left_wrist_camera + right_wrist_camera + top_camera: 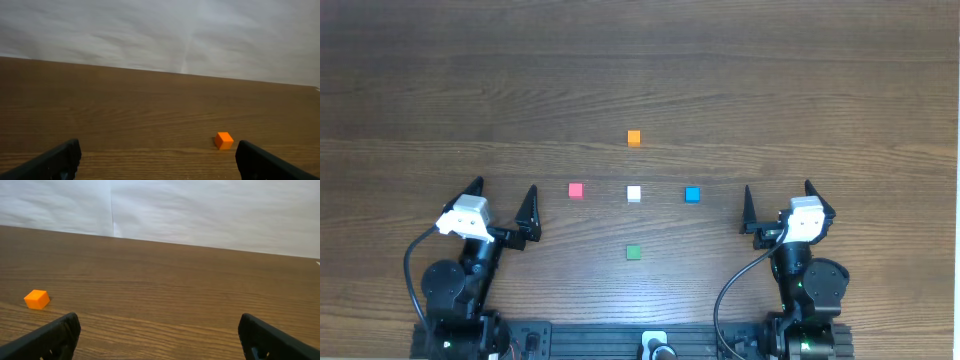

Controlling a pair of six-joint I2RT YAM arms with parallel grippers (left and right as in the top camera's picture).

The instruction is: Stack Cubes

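Separate cubes (634, 194) on wooden table (820, 80)

- Top view: overhead, straight down on the bench (800, 80).
- Both wrist views: low, facing the far wall (160, 30), sharing the orange cube (224, 140).

The left arm (470, 262) and the right arm (802, 268) sit folded close to their bases by the near edge of the surface (640, 60), one toward each corner. The left gripper (503, 192) and the right gripper (778, 192) both point toward the far edge, with their fingers spread wide and nothing held.
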